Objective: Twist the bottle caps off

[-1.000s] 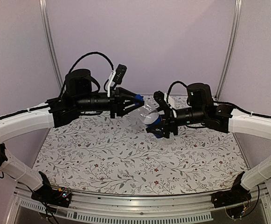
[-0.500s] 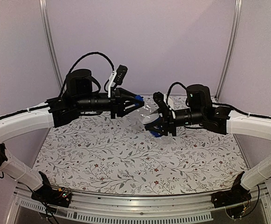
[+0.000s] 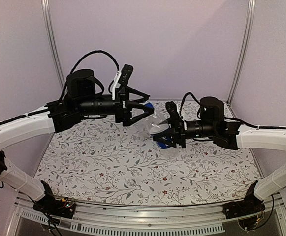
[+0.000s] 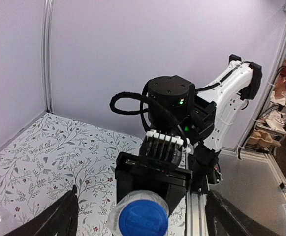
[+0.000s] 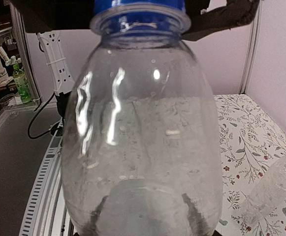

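Our right gripper [image 3: 165,133] clenches the bottle [image 5: 143,137] above the table [image 3: 108,162]. Our left gripper [image 3: 150,103] is released, jaws spread wide around the bottle's blue cap [image 4: 142,219].

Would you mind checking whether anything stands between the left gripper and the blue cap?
Nothing visible does: the blue cap lies bare between the open left gripper's fingers, on the bottle the right gripper holds.

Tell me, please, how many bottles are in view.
3. One bottle is held in the right gripper; another bottle lies on the table, and a green one stands in the background. Others may be hidden.
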Controlling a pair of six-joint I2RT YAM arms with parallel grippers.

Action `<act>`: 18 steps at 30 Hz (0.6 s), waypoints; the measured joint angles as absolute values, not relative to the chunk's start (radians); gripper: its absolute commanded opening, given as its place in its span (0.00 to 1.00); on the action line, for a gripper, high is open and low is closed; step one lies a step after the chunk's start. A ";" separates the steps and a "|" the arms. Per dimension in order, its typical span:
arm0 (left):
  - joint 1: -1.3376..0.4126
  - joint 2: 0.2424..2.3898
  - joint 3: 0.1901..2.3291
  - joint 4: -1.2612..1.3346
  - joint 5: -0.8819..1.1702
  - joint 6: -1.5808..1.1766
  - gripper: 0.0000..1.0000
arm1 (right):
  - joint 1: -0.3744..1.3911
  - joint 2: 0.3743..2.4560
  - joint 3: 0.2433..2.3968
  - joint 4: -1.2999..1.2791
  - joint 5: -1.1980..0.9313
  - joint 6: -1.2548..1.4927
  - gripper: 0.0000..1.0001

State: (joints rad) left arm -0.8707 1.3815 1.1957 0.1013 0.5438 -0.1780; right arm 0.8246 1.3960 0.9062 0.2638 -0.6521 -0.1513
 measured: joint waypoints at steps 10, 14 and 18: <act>-0.871 1.377 1.215 0.135 0.631 -0.161 0.84 | 0.825 1.396 0.831 0.489 -0.721 -0.022 0.36; -0.871 1.401 1.266 0.144 0.648 -0.156 0.80 | 0.825 1.396 0.807 0.543 -0.720 0.019 0.36; -0.871 1.432 1.307 0.157 0.664 -0.142 0.75 | 0.825 1.396 0.804 0.577 -0.722 0.038 0.36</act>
